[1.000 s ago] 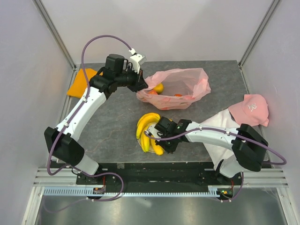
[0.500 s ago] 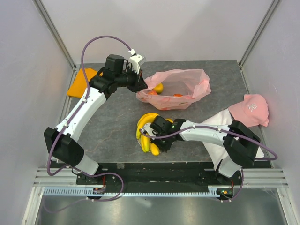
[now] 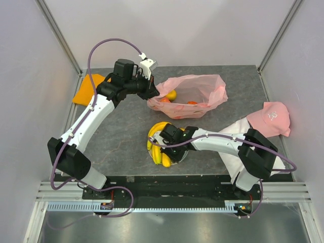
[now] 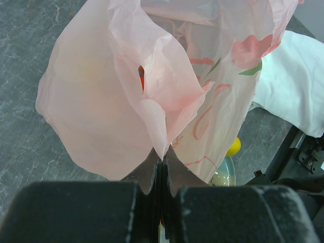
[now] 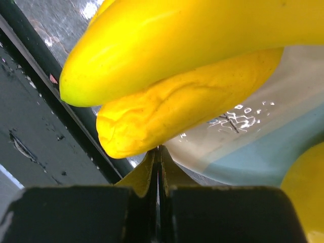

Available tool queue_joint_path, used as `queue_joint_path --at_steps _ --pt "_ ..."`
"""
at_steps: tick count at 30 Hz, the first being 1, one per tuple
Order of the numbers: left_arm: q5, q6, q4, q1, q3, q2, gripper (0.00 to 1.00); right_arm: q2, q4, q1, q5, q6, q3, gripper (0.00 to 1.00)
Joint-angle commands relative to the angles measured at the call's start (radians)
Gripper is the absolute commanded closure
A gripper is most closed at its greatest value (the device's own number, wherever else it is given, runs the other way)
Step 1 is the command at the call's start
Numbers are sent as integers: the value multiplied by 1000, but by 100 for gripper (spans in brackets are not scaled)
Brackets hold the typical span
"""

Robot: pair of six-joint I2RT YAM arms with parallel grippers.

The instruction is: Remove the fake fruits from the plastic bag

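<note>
We see the left gripper [image 3: 153,91] at the left rim of the plastic bag [image 3: 202,90]. In the left wrist view its fingers [image 4: 150,169] are pressed together on a fold of the thin pink film, so the left gripper [image 4: 162,154] is pinching the plastic bag [image 4: 101,101] by its edge. The bag lies on the far half of the grey table [image 3: 121,131] with its mouth open upward. Inside it we can make out a yellow fruit [image 3: 172,94], a red-orange piece [image 3: 165,100] beside it and another orange piece [image 3: 192,103] against the near wall. The banana bunch [image 3: 158,132] lies outside the bag, nearer the arm bases, partly on a pale dish [image 3: 180,156]. The right gripper [image 3: 168,137] is down at that bunch. In the right wrist view its fingers [image 5: 144,169] are closed against each other with nothing visible between them, their tips just under a banana [image 5: 202,45] above the pale dish [image 5: 253,147] – whether they touch the fruit we cannot tell. An orange cloth [image 3: 86,90] lies at the far left, and a pink cap [image 3: 273,116] and a white cloth [image 3: 238,130] lie on the right.
</note>
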Motion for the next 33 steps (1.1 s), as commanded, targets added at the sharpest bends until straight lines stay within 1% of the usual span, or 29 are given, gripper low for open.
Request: queue_joint_path --at_steps 1,2,3,5,6,7,8,9,10,11,12,13,14,16,17,18,20,21,24,25,27,29,30,33 --pt "2 28 34 -4 -7 -7 98 -48 -150 2 32 -114 124 100" --pt "1 29 32 -4 -12 -8 98 -63 -197 4 41 -192 153 99" --pt "2 29 31 -4 -16 -11 99 -74 -313 4 60 -239 224 98" --pt "5 32 27 -3 -25 -10 98 -67 -430 -2 116 -340 295 98" --pt "7 34 24 -3 -33 -8 99 -70 -519 -9 133 -363 355 100" --pt "8 34 23 -4 -36 -7 98 -76 -546 -21 138 -380 384 100" --pt "10 34 21 -4 -39 -5 99 -88 -561 -60 124 -394 413 100" --pt "16 37 18 -4 -45 -7 98 -115 -564 -90 114 -405 488 100" --pt "16 38 12 -4 -48 -8 99 -126 -554 -125 100 -402 528 100" --pt "16 40 6 -4 -53 -8 99 -132 -537 -201 72 -397 567 100" --pt "23 44 -2 -6 -61 -11 98 -128 -496 -235 72 -392 640 100" --pt "27 49 -6 -7 -67 -17 98 -119 -466 -264 81 -391 670 100" --pt "25 49 -11 -9 -73 -23 98 -94 -434 -321 90 -389 691 100" --pt "22 58 -12 -11 -96 -37 98 -65 -325 -373 106 -374 722 100" --pt "19 60 -15 -12 -102 -40 98 -50 -292 -418 112 -366 724 100" --pt "14 61 -22 -11 -105 -42 98 -12 -231 -436 120 -362 716 100" --pt "13 72 -43 -14 -110 -39 99 48 -177 -466 143 -375 692 100" --pt "11 75 -52 -14 -117 -36 98 68 -135 -470 169 -386 652 100" --pt "-2 98 -72 -14 -139 -36 98 117 -104 -487 238 -415 557 100" --pt "-12 107 -78 -14 -142 -36 98 117 -104 -492 250 -409 529 100" --pt "-54 152 -81 -14 -157 -36 98 70 -97 -506 246 -405 423 100" --pt "-93 185 -80 -14 -166 -34 98 -6 -71 -507 241 -425 309 100" --pt "-131 219 -81 -15 -176 -33 98 -27 -46 -506 242 -429 279 100" --pt "-187 248 -80 -14 -194 -37 98 -63 -28 -507 250 -443 230 100"
